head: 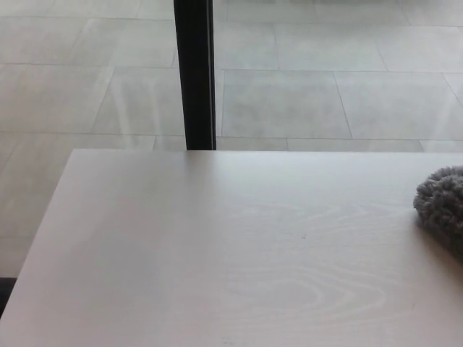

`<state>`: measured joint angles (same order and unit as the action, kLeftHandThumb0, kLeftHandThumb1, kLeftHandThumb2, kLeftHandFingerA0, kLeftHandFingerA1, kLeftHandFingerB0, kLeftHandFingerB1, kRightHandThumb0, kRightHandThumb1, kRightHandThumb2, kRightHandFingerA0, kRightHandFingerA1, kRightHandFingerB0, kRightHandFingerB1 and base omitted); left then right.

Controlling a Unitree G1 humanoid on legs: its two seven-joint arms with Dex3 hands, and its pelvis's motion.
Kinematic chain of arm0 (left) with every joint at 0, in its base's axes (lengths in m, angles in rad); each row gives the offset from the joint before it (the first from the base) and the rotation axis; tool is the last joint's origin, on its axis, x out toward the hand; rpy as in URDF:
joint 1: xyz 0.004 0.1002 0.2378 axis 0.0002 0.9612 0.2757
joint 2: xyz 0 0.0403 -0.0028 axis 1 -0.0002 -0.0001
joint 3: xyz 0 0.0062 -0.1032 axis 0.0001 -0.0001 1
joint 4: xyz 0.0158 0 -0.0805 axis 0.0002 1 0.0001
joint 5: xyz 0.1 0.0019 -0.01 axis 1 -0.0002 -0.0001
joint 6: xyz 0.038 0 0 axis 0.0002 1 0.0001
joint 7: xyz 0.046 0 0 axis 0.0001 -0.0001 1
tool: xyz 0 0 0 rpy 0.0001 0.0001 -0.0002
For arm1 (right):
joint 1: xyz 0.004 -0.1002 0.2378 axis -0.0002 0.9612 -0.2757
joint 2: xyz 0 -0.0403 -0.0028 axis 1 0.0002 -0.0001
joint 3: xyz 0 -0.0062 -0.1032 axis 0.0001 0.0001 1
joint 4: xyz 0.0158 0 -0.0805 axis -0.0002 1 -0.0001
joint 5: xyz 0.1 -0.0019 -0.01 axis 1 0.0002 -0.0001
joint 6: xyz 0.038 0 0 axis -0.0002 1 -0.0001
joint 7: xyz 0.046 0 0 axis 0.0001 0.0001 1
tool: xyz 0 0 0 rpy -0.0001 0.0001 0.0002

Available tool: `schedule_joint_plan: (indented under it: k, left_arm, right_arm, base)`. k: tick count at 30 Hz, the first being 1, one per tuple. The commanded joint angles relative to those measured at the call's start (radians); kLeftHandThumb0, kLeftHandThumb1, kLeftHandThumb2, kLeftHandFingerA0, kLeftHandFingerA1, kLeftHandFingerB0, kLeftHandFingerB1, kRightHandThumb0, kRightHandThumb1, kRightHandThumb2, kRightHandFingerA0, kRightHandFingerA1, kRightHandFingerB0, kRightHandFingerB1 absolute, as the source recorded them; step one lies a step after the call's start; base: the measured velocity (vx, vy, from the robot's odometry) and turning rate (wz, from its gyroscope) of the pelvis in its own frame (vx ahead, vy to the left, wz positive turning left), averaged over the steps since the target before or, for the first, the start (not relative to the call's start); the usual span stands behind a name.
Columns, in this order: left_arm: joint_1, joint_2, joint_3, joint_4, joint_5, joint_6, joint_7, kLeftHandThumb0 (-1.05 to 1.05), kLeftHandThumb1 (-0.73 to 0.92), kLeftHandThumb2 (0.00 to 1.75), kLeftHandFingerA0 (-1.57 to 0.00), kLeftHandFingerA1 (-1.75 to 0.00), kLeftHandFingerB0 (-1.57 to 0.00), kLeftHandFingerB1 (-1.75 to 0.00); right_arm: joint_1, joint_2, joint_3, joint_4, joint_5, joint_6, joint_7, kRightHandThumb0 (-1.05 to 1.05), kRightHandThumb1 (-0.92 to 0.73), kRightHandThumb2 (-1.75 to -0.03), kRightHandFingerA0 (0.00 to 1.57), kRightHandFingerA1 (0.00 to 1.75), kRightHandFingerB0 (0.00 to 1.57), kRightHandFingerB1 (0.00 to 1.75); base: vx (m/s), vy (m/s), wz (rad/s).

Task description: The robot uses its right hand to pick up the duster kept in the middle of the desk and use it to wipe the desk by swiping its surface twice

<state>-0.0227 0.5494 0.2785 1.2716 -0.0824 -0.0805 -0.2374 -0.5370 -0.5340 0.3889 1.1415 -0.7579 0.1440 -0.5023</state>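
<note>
Pale wood-grain bench [217, 260] seen from above, its far edge running left to right across the middle of the view. A grey, fluffy, rounded duster [443, 206] lies on the bench surface at the far right, cut off by the picture's right edge (only its curly left end shows). The rest of the bench top is bare wood grain. Neither the left nor the right hand appears, so whether either is open or closed cannot be told. Beyond the bench: a black vertical post [194, 72] rising from near the far edge, and a grey tiled floor [325, 79].
</note>
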Motion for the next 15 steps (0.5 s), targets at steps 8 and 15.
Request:
schedule_joint_plan:
  k: [8,15]
  left_arm:
    - [0.006,0.006,0.013,-0.001,-0.01,-0.003,0.0,-0.71,-0.02,1.32,-0.88,-1.14,-0.91,-1.15]
    - [0.009,0.007,0.022,-0.006,-0.019,-0.016,-0.018,-0.69,-0.2,1.42,-0.9,-1.23,-1.07,-1.19]
  right_arm:
    - [0.008,0.041,0.012,-0.14,0.082,-0.077,0.193,-0.52,-0.64,-0.6,0.81,1.22,0.38,0.4]
    - [-0.018,-0.016,0.006,-0.24,0.102,0.042,0.468,-1.04,-0.65,-0.84,0.0,0.0,0.0,0.0]
  base:
    - [0.0,0.0,0.0]
    - [0.0,0.0,0.0]
